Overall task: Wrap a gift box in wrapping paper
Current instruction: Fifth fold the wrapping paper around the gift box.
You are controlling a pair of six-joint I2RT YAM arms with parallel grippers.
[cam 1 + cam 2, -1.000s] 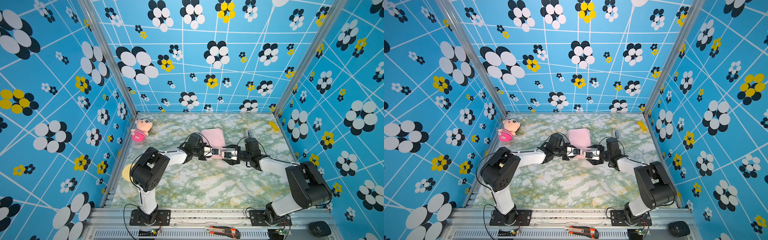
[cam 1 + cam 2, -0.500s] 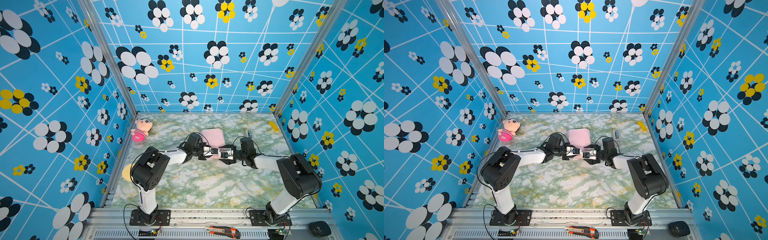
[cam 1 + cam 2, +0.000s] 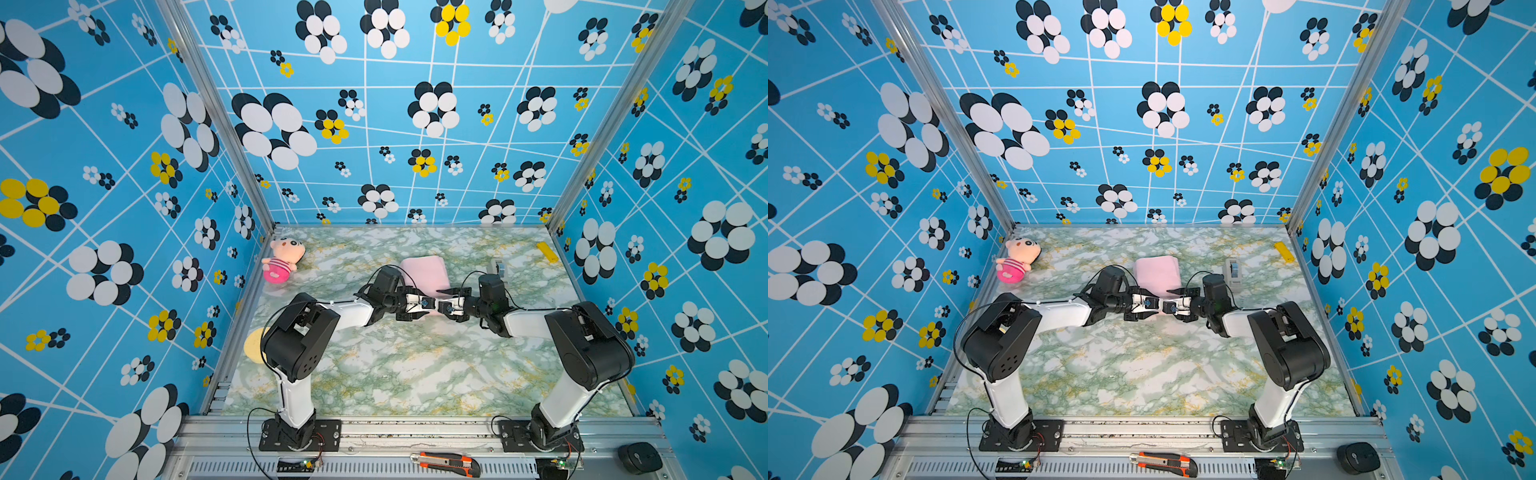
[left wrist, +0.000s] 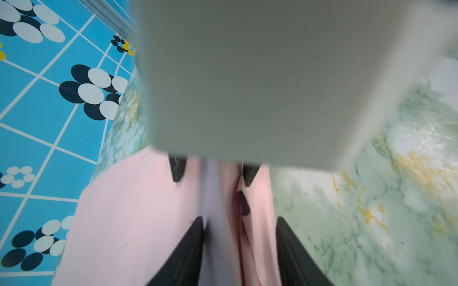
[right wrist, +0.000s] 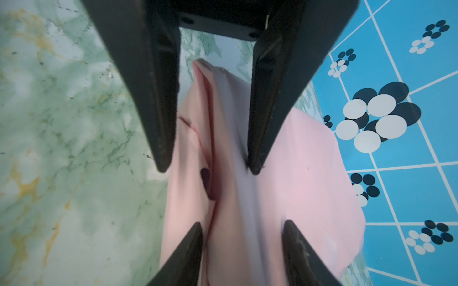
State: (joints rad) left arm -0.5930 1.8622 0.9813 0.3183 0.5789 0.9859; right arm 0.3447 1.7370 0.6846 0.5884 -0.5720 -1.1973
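Right wrist view showed left fingers (image 5: 153, 111) spread, released, astride the paper (image 5: 297, 173) ridge; right fingers (image 5: 188, 255) flanked it, grip unclear. If neither pinched, the fold could spring open.

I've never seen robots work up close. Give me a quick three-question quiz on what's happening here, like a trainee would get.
1. Multiple choice: which colour does the wrapping paper mostly show from above? A green, B pale pink, C black.
2. True or false: the left gripper and the right gripper meet tip to tip, and each has its fingers on either side of the same raised fold of paper.
3. Fill in: the grey tape dispenser stands nearest the robot's ___ arm.

Key: 1 B; 2 true; 3 right.
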